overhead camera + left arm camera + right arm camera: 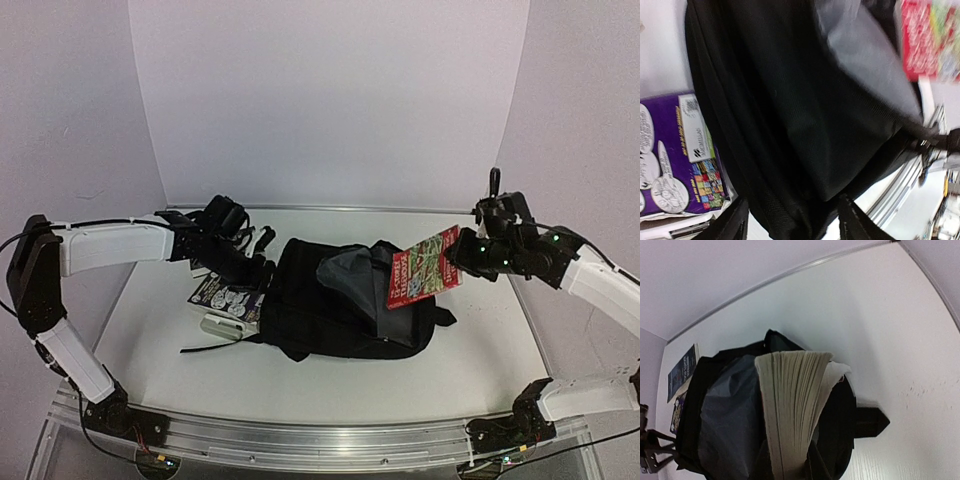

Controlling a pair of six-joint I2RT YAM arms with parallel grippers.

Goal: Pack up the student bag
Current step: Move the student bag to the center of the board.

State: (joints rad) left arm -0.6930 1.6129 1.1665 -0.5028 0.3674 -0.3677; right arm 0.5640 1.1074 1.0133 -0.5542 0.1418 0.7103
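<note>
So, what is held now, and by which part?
The right fingers hold the red book by its edge nearest that arm. The left fingers straddle the student bag; grip unclear.

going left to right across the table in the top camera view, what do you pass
purple-covered book → black student bag → red book → right arm's fingers, shut on the red book
</note>
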